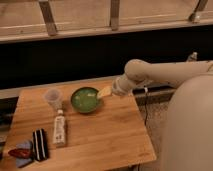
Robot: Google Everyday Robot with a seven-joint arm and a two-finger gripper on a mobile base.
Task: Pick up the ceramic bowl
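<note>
The ceramic bowl [85,99] is round, shallow and glossy green with a darker rim. It sits on the wooden table [110,135] toward the back middle. My gripper [104,92] reaches in from the right on a white arm and sits to the right of the bowl, its yellowish tip well above the height of the edge. A small translucent plastic cup [53,98] stands just left of the bowl.
A white tube-like bottle [59,128] lies in front of the cup. A black striped packet [40,144] and a red and blue snack bag [21,152] lie at the table's front left corner. A dark wall and railing run behind the table.
</note>
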